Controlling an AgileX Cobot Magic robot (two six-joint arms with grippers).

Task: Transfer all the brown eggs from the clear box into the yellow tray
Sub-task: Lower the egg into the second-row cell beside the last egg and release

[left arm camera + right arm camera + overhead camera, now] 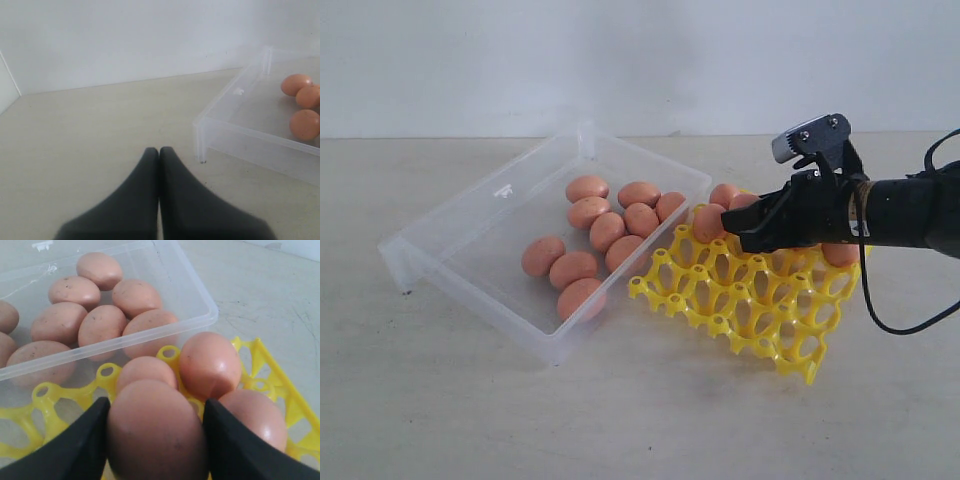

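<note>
right gripper (154, 410) clasps one brown egg (155, 450) over the yellow tray (750, 310), a few already seated. about ten brown eggs (607, 230) await in the clear box (490, 240). left gripper (159, 152) pinched together, empty.

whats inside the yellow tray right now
At least four brown eggs show in the yellow tray, toward its far side. The right gripper, shut on a fifth egg, hides cells beneath it.
</note>
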